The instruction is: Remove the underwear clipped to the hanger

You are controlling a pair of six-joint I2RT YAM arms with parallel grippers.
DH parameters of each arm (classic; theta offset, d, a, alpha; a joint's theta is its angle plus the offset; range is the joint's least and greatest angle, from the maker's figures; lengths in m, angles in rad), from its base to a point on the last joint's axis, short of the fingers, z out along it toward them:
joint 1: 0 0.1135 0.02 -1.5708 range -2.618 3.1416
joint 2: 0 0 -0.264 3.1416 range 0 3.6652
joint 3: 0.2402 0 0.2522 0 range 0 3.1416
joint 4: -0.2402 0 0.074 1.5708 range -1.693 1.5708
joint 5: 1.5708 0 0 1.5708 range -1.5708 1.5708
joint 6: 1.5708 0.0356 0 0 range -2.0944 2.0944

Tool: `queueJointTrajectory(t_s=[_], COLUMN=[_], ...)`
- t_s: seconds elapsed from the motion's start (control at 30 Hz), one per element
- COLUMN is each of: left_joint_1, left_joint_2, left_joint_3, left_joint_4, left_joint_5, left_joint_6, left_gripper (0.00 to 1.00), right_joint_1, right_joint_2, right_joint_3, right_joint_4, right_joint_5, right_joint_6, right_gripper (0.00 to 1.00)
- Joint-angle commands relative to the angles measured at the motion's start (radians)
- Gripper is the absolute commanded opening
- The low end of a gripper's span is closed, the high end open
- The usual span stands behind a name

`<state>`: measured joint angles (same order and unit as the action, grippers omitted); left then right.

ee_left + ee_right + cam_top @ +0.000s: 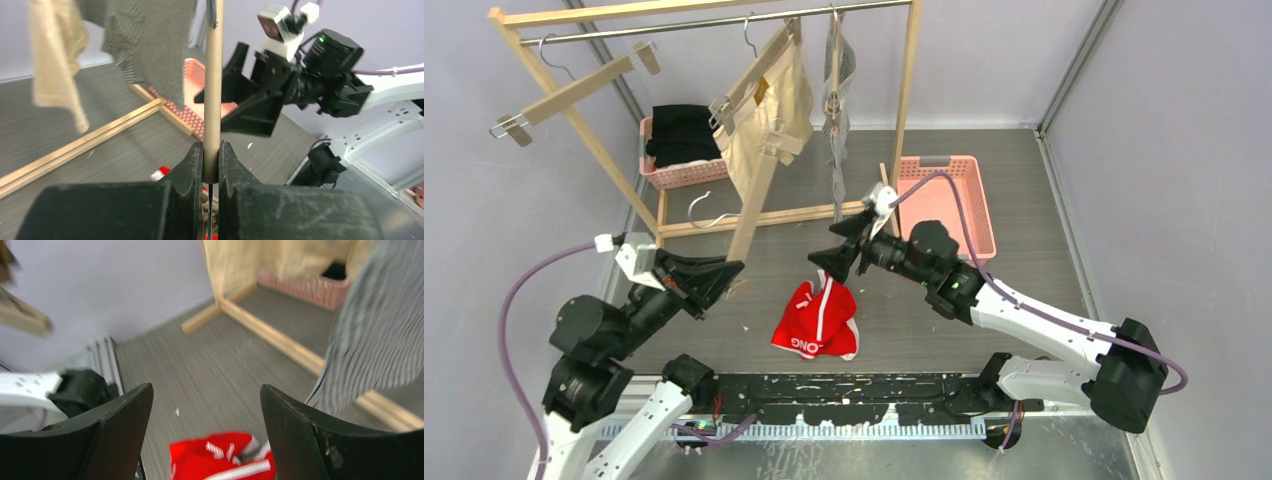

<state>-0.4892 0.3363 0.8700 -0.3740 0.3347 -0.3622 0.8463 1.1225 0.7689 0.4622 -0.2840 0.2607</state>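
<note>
Pale walls close in a grey wood-grain surface (1024,200) that carries a wooden rack (905,90) with a metal rail, and a pink basket (944,160) sits behind the right arm. Of the 3 pieces, the cream-beige underwear (774,110) hangs clipped to a steeply tilted hanger (752,205). The hanger's long axis runs from the rail at upper right down to lower left, and the cloth drapes off its right side. The grey striped underwear (150,45) hangs edge-on to the top camera beside it, its long axis vertical. The red underwear (817,318) lies crumpled on the surface near the arm bases, lettering toward the near edge, so 1 removal looks done and 2 remain. The left pincer (211,150) is clamped tight on the low end of a separate, empty wooden hanger, holding it off the rail. The right pincer (205,395) hovers high above the red piece with its jaws spread wide and nothing between them. The next move likely calls for the right arm to come down to the red underwear while the left arm holds the empty hanger.
</note>
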Motion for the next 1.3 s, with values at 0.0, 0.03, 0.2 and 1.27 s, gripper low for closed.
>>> queueJointTrajectory(t_s=[0.0, 0.03, 0.2, 1.27], left_joint_1=[0.001, 0.002, 0.006, 0.026], left_joint_2=[-0.049, -0.049, -0.011, 0.328], left_joint_3=[0.109, 0.131, 0.222, 0.370], left_joint_4=[-0.304, -0.347, -0.534, -0.595], left_joint_5=[-0.212, -0.246, -0.439, -0.916], left_joint_6=[0.067, 0.069, 0.078, 0.209], left_gripper=[0.01, 0.01, 0.00, 0.00], right_joint_1=[0.134, 0.163, 0.217, 0.340], right_joint_2=[0.002, 0.018, 0.088, 0.275], right_joint_3=[-0.007, -0.009, -0.034, -0.029], right_joint_4=[-0.308, -0.333, -0.339, -0.354], right_joint_5=[0.326, 0.375, 0.475, 0.827], right_joint_6=[-0.219, -0.230, -0.215, -0.178], right_gripper=[0.85, 0.85, 0.85, 0.01])
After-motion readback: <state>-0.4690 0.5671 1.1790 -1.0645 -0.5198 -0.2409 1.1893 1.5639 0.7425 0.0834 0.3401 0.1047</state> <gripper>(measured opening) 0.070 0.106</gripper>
